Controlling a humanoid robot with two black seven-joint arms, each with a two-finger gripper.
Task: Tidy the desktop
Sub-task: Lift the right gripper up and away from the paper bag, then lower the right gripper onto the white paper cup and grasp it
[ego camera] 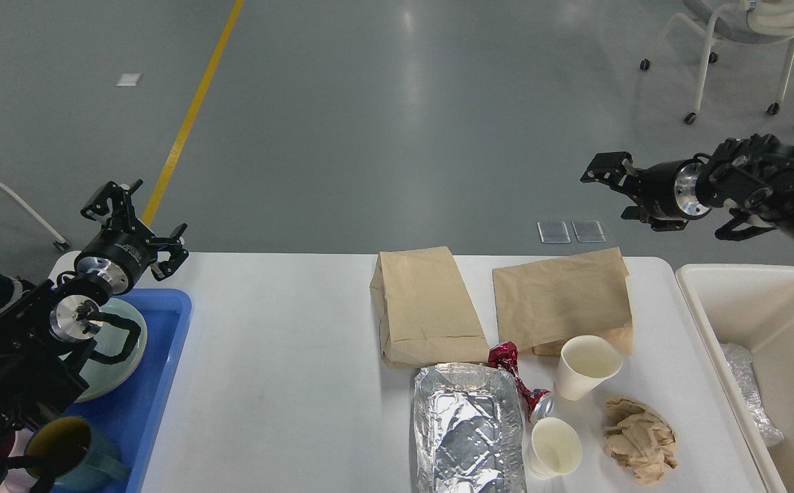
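The white desktop (280,342) fills the lower part of the head view. On its right half lie two brown paper bags (424,305) (561,298), a foil tray (465,428), a red crumpled wrapper (514,376), two white paper cups (585,366) (553,446) and a ball of crumpled brown paper (640,438). My left gripper (140,220) is open and empty above the far left corner, over the blue tray. My right gripper (609,188) is open and empty, raised beyond the far right corner and pointing left.
A blue tray (164,383) at the left edge holds a pale plate (112,366) and a dark mug (71,448). A white bin (705,322) stands to the right of the desktop with clear plastic (746,390) inside. A wheeled chair (732,41) stands far right.
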